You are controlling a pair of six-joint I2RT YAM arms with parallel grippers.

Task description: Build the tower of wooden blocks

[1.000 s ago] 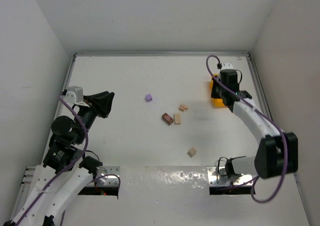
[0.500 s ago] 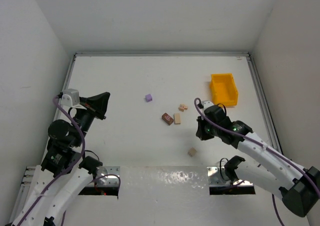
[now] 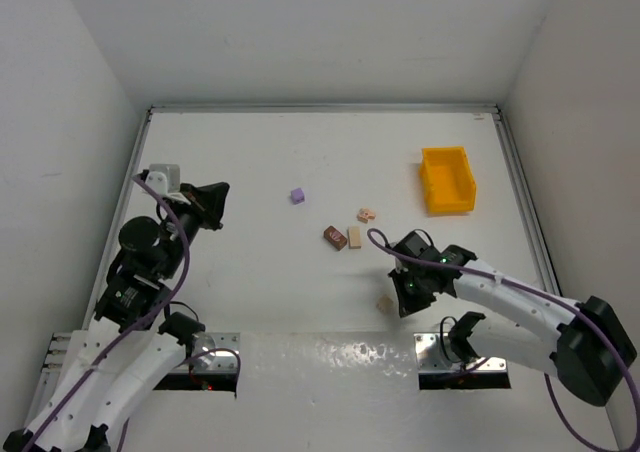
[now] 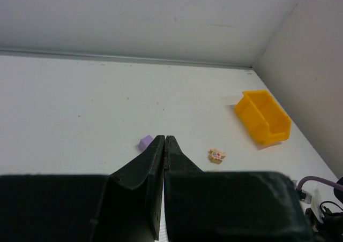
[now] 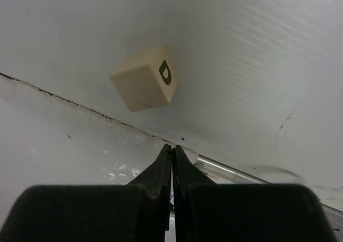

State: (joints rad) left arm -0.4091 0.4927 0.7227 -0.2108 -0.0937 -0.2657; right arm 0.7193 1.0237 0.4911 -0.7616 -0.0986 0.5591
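blocks (image 3: 354,237) unstacked; right claw (image 5: 171,152) nearest the lone cube (image 5: 143,85)
right claw pinched to a slit, empty; cube lies just beyond its tips, slightly left, by the near tabletop (image 3: 250,152) edge. four other blocks cluster mid-tabletop, well apart. left claw (image 4: 164,141) pinched together, far off. judged: right must open first.

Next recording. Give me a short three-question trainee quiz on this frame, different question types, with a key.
1. True or false: the right gripper holds the tan cube.
2. Which letter is printed on that cube?
3. What lies nearest the left gripper? A) purple block B) yellow bin C) tan cube
Key: 1 false, its fingers are shut with nothing between them; 2 D; 3 A.
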